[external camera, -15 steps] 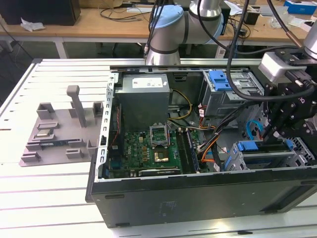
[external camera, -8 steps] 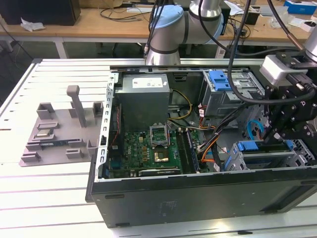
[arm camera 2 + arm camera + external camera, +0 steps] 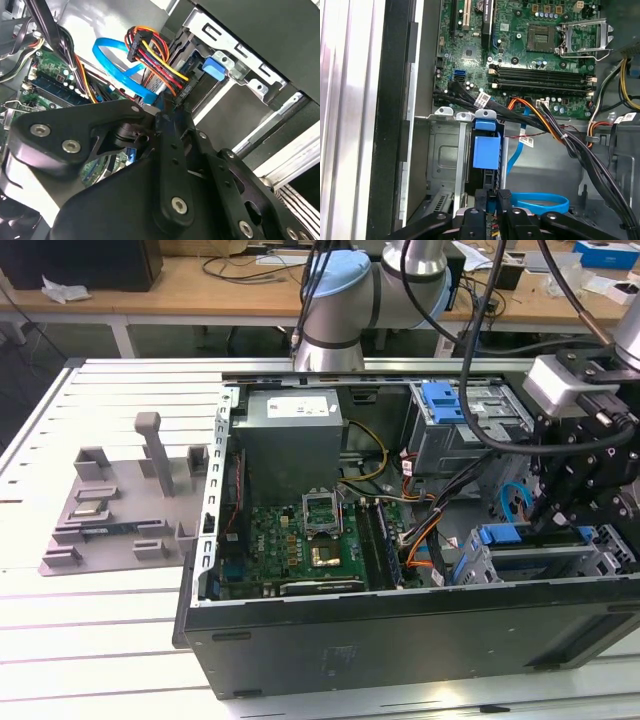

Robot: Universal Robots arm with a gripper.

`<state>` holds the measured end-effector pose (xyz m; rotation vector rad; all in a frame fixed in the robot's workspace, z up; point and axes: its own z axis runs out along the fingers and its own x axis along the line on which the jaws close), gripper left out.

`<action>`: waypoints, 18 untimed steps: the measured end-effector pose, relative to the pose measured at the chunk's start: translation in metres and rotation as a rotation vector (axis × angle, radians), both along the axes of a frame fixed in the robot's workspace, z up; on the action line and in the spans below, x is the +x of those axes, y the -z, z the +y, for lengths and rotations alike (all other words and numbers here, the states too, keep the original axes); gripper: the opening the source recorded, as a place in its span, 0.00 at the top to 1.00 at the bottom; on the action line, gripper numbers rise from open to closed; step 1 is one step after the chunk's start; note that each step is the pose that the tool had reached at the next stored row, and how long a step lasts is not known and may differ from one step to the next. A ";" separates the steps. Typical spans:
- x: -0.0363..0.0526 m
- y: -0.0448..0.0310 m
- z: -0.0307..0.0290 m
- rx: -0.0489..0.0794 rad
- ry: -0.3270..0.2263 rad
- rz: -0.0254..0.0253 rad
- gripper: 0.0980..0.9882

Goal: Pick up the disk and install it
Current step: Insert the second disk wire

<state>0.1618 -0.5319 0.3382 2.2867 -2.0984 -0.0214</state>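
The gripper (image 3: 560, 515) is seen low inside the open case (image 3: 400, 640), at the exterior view's right, just above the drive bay (image 3: 530, 560) at the front corner. In that view the disk (image 3: 520, 536) is found directly beneath the fingers: its blue carrier edge lies along the top of the bay, with the long axis running across the picture, roughly parallel to the case's near wall. So the disk is placed straight below the tool, not off to a side, and it sits already between the bay's metal walls rather than out on the table.

In the first wrist view the gripper (image 3: 492, 197) is shown from behind, the two fingertips drawn close together on a thin dark-and-blue edge. Ahead of them the disk (image 3: 486, 150) is seen end-on, standing on edge in the grey cage, its blue tab facing the camera. The fingers appear to be placed at the carrier's rim, though the contact itself is partly hidden by the fingers' own bulk; the gripper is opening, not holding.

A blue cable (image 3: 540, 202) is looped just beside the fingers, and a bundle of wires (image 3: 155, 55) is crowded near the bay in the second wrist view. How deep the disk is seated cannot be told.
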 end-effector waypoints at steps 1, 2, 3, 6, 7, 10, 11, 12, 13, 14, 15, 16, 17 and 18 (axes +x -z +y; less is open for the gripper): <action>-0.0001 -0.0007 0.0000 0.000 0.000 0.0000 0.85; -0.0001 -0.0054 0.0003 0.000 0.000 -0.0001 0.85; -0.0001 -0.0103 0.0008 0.000 0.000 -0.0003 0.85; -0.0001 -0.0253 0.0029 0.000 0.000 -0.0009 1.00; -0.0001 -0.0314 0.0035 0.000 0.000 -0.0012 1.00; -0.0001 -0.0423 0.0042 0.000 0.000 -0.0018 1.00; 0.0000 -0.0446 0.0043 0.000 0.000 -0.0019 1.00; 0.0000 -0.0457 0.0043 0.000 0.000 -0.0019 1.00; 0.0000 -0.0461 0.0043 0.000 0.000 -0.0019 1.00; -0.0001 -0.0461 0.0043 0.000 0.000 -0.0019 1.00; 0.0000 -0.0461 0.0043 0.000 0.000 -0.0019 1.00; 0.0000 -0.0462 0.0043 0.000 0.000 -0.0019 1.00; 0.0000 -0.0463 0.0043 0.000 0.000 -0.0019 1.00; 0.0000 -0.0462 0.0043 0.000 0.000 -0.0019 1.00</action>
